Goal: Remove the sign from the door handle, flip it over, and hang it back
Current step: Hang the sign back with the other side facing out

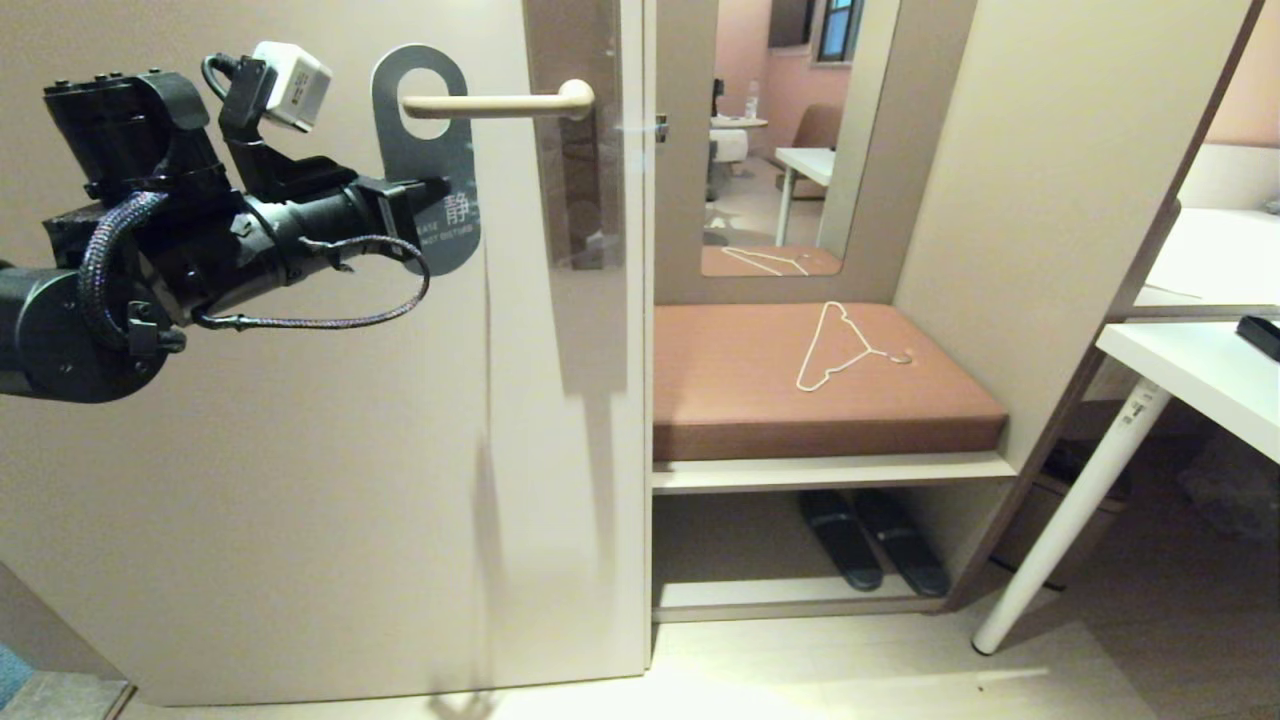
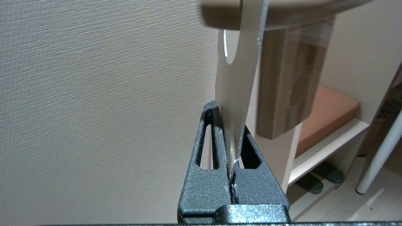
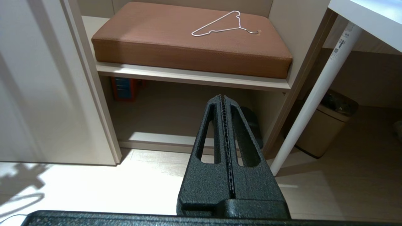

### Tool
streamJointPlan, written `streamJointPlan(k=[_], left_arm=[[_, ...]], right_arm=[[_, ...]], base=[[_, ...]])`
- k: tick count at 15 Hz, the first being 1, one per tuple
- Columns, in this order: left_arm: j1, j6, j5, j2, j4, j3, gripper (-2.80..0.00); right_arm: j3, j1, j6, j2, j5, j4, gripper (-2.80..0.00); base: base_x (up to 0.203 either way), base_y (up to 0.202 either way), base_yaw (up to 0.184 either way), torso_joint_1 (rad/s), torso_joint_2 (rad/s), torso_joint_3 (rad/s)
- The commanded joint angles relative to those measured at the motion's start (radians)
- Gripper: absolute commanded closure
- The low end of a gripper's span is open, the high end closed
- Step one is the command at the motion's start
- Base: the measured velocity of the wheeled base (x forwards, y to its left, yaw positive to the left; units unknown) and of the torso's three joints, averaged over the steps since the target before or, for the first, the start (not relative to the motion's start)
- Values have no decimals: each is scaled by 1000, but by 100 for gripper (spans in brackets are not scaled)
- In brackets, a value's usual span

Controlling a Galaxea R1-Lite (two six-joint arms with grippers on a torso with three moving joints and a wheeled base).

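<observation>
Sign [image 1: 425, 160], dark side out with pale lettering low on its face, hangs on the handle [image 1: 497, 103], the lever passing through its hole; it stands out at an angle from the door [image 1: 300, 450]. The left gripper [image 1: 432, 195] reaches in from nine o'clock and pinches the sign's lower half at its nine-o'clock edge. In the left wrist view the sign [image 2: 237, 78] shows edge-on as a thin pale sheet, running from the lever [image 2: 282, 14] at twelve o'clock down between the two black fingers [image 2: 205, 175], which press on it from both sides. The brown plate [image 1: 575, 130] stands at three o'clock of the sign, just beside it. Past the door, toward three o'clock in the head view, a brown cushion [image 1: 760, 400] carries a white wire hanger [image 1: 840, 350], and dark slippers [image 1: 875, 540] lie on the shelf beneath. The right gripper [image 3: 224, 100] shows only in its own wrist view, fingers pressed together on nothing, pointing level toward the open space under the cushion.
</observation>
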Motion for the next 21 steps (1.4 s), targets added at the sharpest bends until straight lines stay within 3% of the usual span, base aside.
streamJointPlan(k=[1,10,21], left_arm=[[-10,3,-2,-2,-4,0,0],[-107,60,6,-4,-6,2,0],[-225,62,53,10,-6,3,0]], right_arm=[[0,0,-1,1,1,0,0],[0,1,-1,1,1,0,0],[0,1,-1,1,1,0,0]], base=[[0,0,0,0,0,0],[0,0,0,0,0,0],[0,0,0,0,0,0]])
